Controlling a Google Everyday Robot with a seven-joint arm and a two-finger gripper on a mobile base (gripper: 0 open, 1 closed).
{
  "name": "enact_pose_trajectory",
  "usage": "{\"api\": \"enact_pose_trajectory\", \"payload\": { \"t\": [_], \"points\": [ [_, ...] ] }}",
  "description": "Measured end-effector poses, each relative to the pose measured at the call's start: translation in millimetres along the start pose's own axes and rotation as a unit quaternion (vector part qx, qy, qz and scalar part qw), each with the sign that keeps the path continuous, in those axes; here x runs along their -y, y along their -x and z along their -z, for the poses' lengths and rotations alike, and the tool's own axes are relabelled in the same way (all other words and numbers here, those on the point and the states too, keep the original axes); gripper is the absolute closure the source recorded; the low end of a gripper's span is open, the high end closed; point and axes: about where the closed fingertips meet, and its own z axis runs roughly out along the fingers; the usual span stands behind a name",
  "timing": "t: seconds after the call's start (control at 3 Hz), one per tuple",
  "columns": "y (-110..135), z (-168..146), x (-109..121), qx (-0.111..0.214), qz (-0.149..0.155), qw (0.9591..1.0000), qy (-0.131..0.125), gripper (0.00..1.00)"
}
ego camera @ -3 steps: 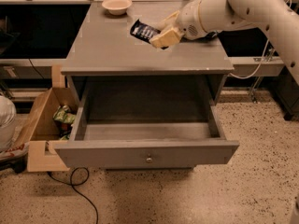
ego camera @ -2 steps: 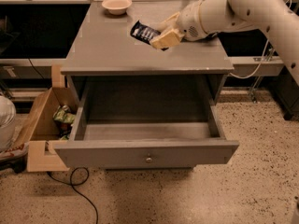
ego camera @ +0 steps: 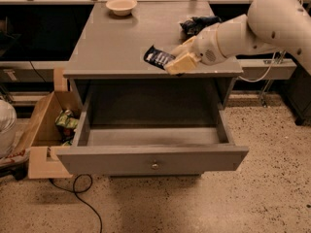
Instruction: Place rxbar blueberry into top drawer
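The rxbar blueberry (ego camera: 157,57), a small flat navy bar with pale lettering, is held in my gripper (ego camera: 174,58) above the front edge of the grey cabinet top (ego camera: 116,47). The gripper's tan fingers (ego camera: 181,63) are shut on the bar's right end. The top drawer (ego camera: 153,159) is pulled wide open below, with a flat grey front and a small round knob (ego camera: 154,166). Its inside looks bare. The bar is above the drawer's back part, well over its floor.
A pale bowl (ego camera: 121,5) sits at the back of the cabinet top. A wrinkly dark blue bag (ego camera: 198,23) lies at the back right, behind my arm. A tan cardboard box (ego camera: 43,130) with snack packets stands on the floor at left. A black cable (ego camera: 80,198) lies on the floor.
My gripper has carried the rxbar forward and lower, from the middle of the cabinet top to its front edge over the open drawer.
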Motion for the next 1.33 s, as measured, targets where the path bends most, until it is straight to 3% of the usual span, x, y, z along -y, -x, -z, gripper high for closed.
{"api": "enact_pose_trajectory", "payload": {
  "t": [0.33,0.67,1.0,1.33],
  "points": [
    [-37,3,-34,-0.050,-0.035,0.9980,0.016,1.00],
    [-83,-9,-58,-0.094,-0.076,0.9919,0.038,1.00],
    [-135,-42,-74,-0.122,-0.112,0.9843,0.061,1.00],
    [-161,-70,-73,-0.121,-0.121,0.9843,0.042,1.00]
  ]
}}
